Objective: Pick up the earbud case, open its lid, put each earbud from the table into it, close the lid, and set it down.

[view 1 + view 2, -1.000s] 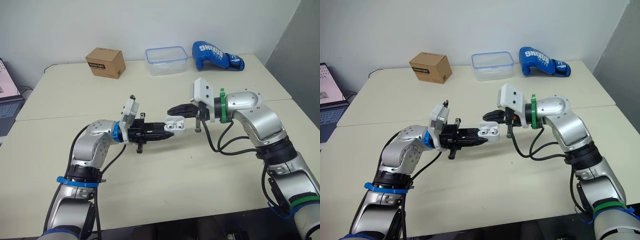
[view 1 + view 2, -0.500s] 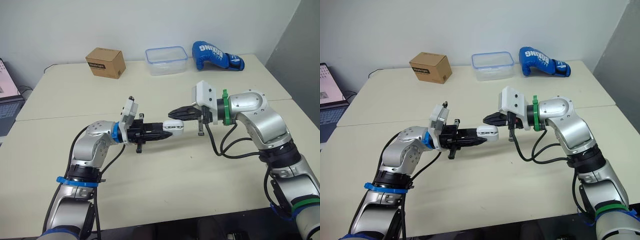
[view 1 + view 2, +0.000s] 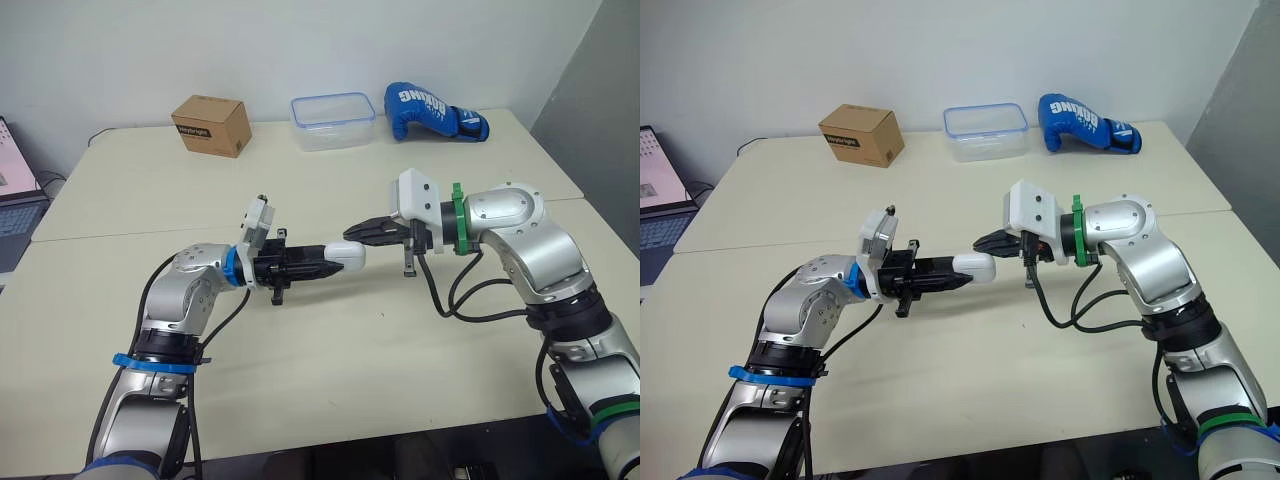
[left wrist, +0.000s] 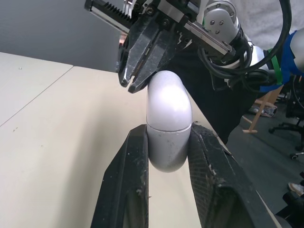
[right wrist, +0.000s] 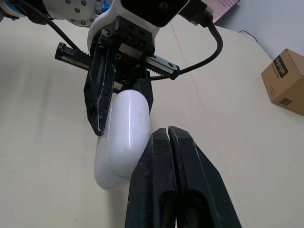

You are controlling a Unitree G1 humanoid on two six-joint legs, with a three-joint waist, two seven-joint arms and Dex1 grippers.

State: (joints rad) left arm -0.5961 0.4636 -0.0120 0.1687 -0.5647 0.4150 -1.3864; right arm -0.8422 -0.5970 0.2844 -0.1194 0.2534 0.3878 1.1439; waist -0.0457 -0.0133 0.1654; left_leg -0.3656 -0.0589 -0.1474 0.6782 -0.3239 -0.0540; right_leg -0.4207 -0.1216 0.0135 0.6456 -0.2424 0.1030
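The white earbud case (image 3: 346, 256) hangs above the middle of the table with its lid down, and my left gripper (image 4: 168, 131) is shut on its lower half. One left finger (image 4: 129, 180) presses each side of the case (image 4: 168, 114). My right gripper (image 3: 351, 233) is shut with nothing between its fingers. Its tips (image 5: 167, 132) rest against the lid end of the case (image 5: 124, 135), right at the case's far end from my left gripper.
At the back of the table stand a cardboard box (image 3: 211, 125), a clear plastic container (image 3: 333, 121) and a blue boxing glove (image 3: 432, 110). A laptop (image 3: 12, 190) sits at the far left edge. A seam (image 3: 120, 232) runs across the tabletop.
The case's lid, open one second ago with the earbuds showing inside, is now down. My shut right gripper moved level against the lid; the left gripper kept its hold.
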